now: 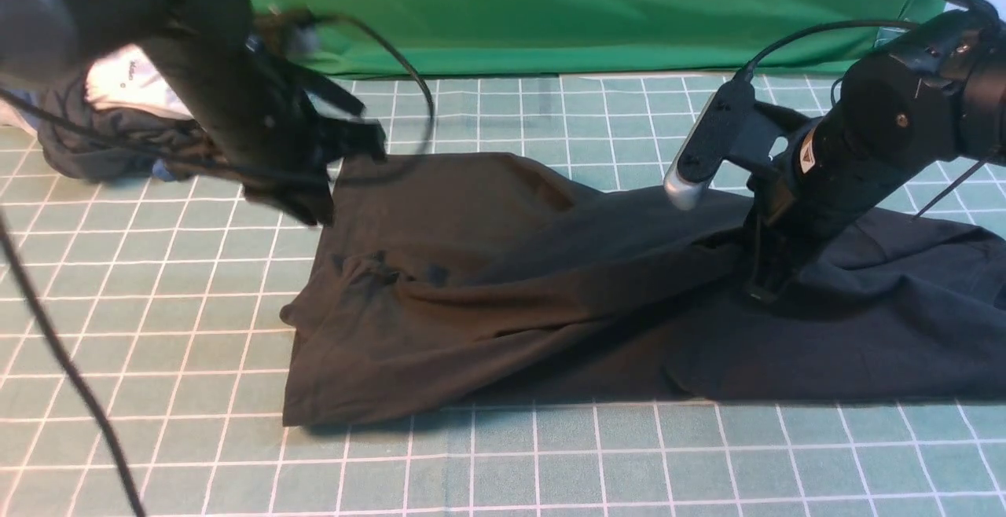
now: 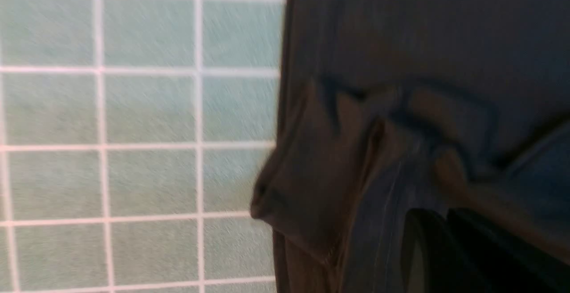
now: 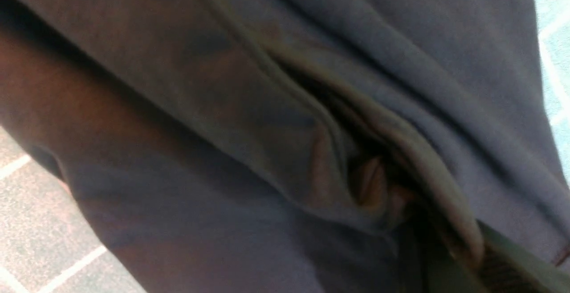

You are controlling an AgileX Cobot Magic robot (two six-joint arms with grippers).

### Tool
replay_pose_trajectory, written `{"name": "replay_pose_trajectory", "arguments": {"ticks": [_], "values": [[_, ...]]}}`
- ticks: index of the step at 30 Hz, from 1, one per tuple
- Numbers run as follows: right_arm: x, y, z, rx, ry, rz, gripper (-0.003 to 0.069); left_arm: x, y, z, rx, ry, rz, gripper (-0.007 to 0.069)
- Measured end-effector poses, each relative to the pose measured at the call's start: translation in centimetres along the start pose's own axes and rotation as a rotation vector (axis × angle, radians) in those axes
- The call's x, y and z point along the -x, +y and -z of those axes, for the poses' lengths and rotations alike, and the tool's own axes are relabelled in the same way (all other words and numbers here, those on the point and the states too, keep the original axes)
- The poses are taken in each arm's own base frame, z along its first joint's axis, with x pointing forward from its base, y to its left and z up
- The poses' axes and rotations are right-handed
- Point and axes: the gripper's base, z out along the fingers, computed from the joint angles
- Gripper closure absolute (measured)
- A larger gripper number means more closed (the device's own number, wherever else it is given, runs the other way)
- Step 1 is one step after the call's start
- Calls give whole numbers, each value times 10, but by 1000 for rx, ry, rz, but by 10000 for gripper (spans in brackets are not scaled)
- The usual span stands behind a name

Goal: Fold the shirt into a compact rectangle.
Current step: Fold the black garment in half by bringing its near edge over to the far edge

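Nearest the lens, bare teal tabletop [image 1: 550,462] with a white grid runs as an open strip along the front, crossed at lower left by a black cable [image 1: 71,375]. More open grid lies to the left of the shirt [image 1: 471,297] and behind it, up to the green backdrop [image 1: 589,6]. Spread across the middle and right of the tabletop, the dark brown-black shirt shows a straight near edge and a straight left edge with one small bulge, while its right part runs out of the front view. Right of centre, the right pincer [image 1: 758,291] stands planted in the cloth, pinching a gathered ridge of the shirt that rises toward it from the left. Blurred in the front view, the left pincer [image 1: 310,204] hangs raised above the shirt's left edge, its fingers [image 2: 427,248] pressed together and the cloth lying on the grid beneath them. At the far left, apart from the shirt, a dark grey garment [image 1: 102,152] sits bunched with a small white shirt [image 1: 134,85] on top. Only the left wrist view shows the bulge as a folded-over flap against the grid. Only the right wrist view shows the folds converging into the grip. Neither takes in the pile or the backdrop.
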Motion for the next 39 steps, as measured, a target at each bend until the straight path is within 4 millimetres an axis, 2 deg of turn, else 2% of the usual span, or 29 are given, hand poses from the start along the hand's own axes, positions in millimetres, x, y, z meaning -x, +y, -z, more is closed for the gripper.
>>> {"name": "replay_pose_trajectory", "arguments": {"ticks": [4, 8, 11, 12, 13, 14, 15, 17, 21, 25, 30, 31, 34, 37, 39], "values": [[0, 0, 0, 1, -1, -1, 618, -2, -14, -24, 24, 55, -89, 579], [0, 0, 0, 3, -1, -3, 618, 0, -19, -39, 61, 44, -142, 468], [0, 1, 0, 12, -4, -13, 618, 4, -19, -50, 76, 24, -162, 290], [0, 1, 0, 12, -4, -14, 618, 4, -19, -50, 77, 23, -163, 280], [0, 1, 0, 13, -5, -16, 618, 5, -19, -52, 77, 16, -164, 224], [0, 1, 0, 13, -5, -16, 618, 5, -19, -53, 77, 16, -165, 207], [1, 1, 0, 15, -5, -17, 618, 6, -20, -55, 68, 11, -170, 146], [1, 1, 0, 15, -6, -18, 618, 6, -21, -60, 53, 22, -175, 96], [1, 1, 0, 16, -6, -18, 618, 4, -23, -72, 29, 56, -183, 74], [1, 1, 0, 16, -6, -18, 618, 3, -22, -80, 26, 78, -184, 118], [1, 1, 0, 16, -6, -19, 618, 3, -22, -83, 28, 84, -186, 356], [1, 1, 0, 16, -6, -19, 618, 3, -22, -85, 28, 85, -187, 457], [1, 1, 0, 16, -6, -19, 618, 4, -22, -87, 28, 84, -197, 571], [1, 1, 0, 16, -6, -20, 618, 4, -21, -82, 40, 71, -218, 608], [1, 1, 0, 16, -6, -20, 618, 7, -20, -70, 60, 31, -228, 612]]}}
